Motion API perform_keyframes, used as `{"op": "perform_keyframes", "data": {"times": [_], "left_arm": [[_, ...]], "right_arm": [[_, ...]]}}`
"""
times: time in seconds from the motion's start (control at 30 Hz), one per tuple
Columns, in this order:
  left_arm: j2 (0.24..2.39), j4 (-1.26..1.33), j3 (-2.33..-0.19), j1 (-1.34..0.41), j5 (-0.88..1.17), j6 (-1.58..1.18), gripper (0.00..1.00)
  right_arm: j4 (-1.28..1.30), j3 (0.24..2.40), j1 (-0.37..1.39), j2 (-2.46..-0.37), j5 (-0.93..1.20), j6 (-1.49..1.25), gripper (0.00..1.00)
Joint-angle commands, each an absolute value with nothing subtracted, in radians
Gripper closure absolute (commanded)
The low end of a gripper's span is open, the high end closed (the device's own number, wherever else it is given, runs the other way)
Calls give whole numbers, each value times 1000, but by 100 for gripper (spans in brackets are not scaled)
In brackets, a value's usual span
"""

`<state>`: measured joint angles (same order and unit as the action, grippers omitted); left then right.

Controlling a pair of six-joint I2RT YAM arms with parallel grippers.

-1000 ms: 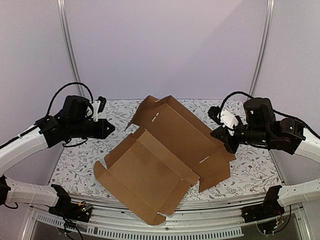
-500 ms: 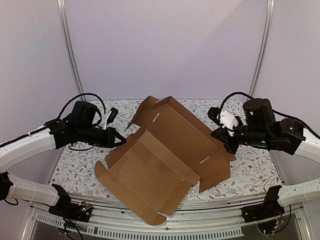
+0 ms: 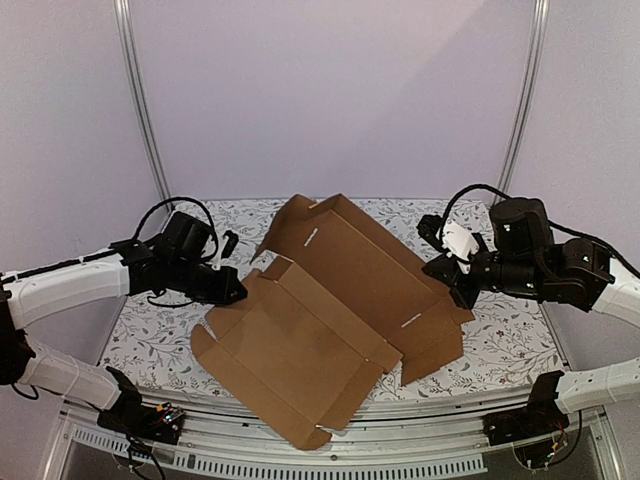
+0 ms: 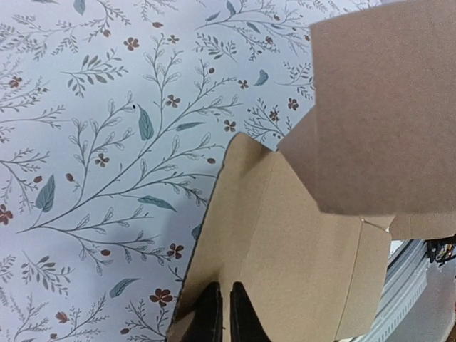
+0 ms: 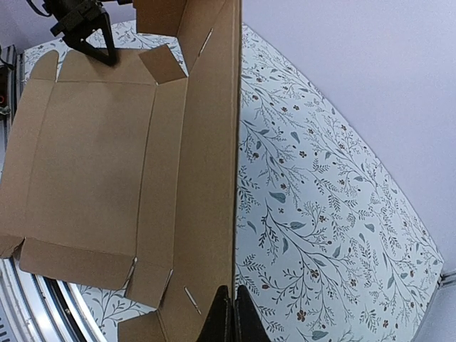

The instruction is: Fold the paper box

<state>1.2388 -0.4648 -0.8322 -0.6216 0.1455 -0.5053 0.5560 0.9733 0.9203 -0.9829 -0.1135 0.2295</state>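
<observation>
The paper box (image 3: 320, 320) is a large brown cardboard sheet lying open across the table, its far-right panel raised. My right gripper (image 3: 452, 285) is shut on that raised panel's right edge; in the right wrist view the fingers (image 5: 233, 313) pinch the panel edge-on, with the box (image 5: 107, 157) spreading out to the left. My left gripper (image 3: 238, 292) is at the box's left flap. In the left wrist view its fingers (image 4: 223, 313) are nearly together, with only a thin gap, lying over the flap (image 4: 299, 235). The left gripper also shows in the right wrist view (image 5: 89, 28).
The table has a floral cloth (image 3: 150, 330). The box's near corner (image 3: 310, 435) hangs over the table's front edge. Two metal frame posts (image 3: 140, 100) (image 3: 525, 100) stand at the back against a plain wall.
My left arm has swung right and down, and its tip has come from beside the box onto the left flap. The right arm and the box have hardly moved.
</observation>
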Motion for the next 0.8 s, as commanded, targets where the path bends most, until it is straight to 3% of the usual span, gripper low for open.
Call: {"op": "perform_keyframes", "data": {"times": [0.0, 0.37, 0.77], "left_arm": [[1289, -444, -784, -630, 108, -499, 95], [1355, -226, -679, -551, 348, -567, 100], [1233, -160, -654, -506, 365, -612, 100]], "right_arm": [[519, 942, 932, -942, -66, 238, 100], [494, 888, 947, -880, -50, 267, 100], [503, 896, 960, -892, -74, 268, 100]]}}
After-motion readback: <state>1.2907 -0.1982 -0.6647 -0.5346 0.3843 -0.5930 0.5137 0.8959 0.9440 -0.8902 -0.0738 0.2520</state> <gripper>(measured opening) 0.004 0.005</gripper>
